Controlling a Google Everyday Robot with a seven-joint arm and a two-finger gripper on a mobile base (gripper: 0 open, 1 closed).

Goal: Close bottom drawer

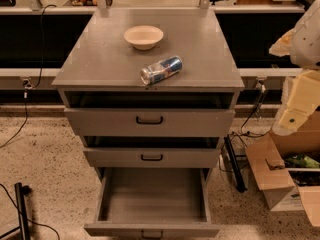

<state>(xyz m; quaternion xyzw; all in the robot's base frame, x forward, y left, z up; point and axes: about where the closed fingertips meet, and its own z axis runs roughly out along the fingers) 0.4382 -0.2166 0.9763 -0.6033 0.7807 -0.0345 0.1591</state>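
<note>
The grey cabinet (100,59) stands in the middle of the camera view with three drawers. The bottom drawer (150,229) is pulled far out towards me. Its deep grey box (152,196) is empty and its small black handle (151,234) shows at the lower edge. The middle drawer (151,157) and top drawer (149,120) are each slightly out. My gripper (295,109), cream and white, hangs at the right edge, well right of the cabinet, level with the top drawer, touching nothing.
A cream bowl (143,36) and a can (161,70) lying on its side rest on the cabinet top. An open cardboard box (280,176) sits on the floor at right, a black bar (235,164) beside the cabinet, a black pole (21,209) and cables at left.
</note>
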